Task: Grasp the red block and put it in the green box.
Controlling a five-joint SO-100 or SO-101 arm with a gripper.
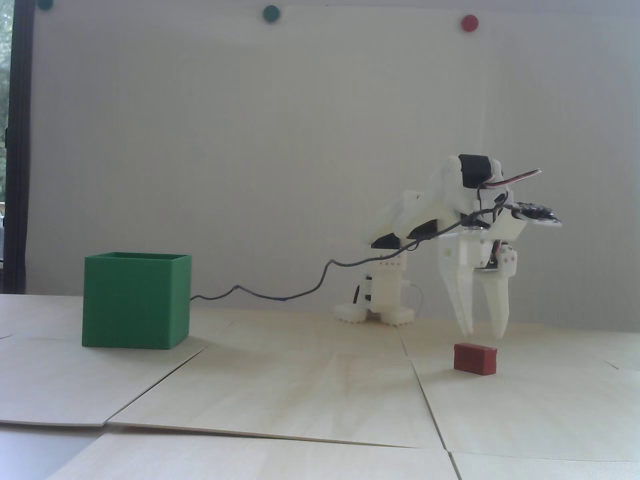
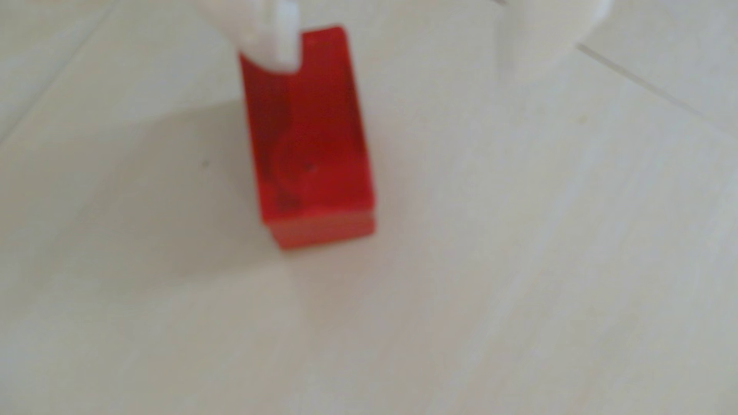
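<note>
- I saw the white two-finger hand (image 1: 483, 334) spread open, empty, hovering just above the small dark-red rectangular block (image 1: 475, 358).
- Block sat on the pale wooden desk (image 1: 300, 390), well apart from the large green plastic box (image 1: 136, 300).

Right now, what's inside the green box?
Cannot tell. The fixed view shows the green box side-on; only its walls and rim show, so the interior is hidden. The red block lies on the table, outside it, below the open gripper.

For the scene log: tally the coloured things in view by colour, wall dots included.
Red: 2, the red block and one wall dot.
Green: 3, the green box and two wall dots.
Total: 5.
</note>
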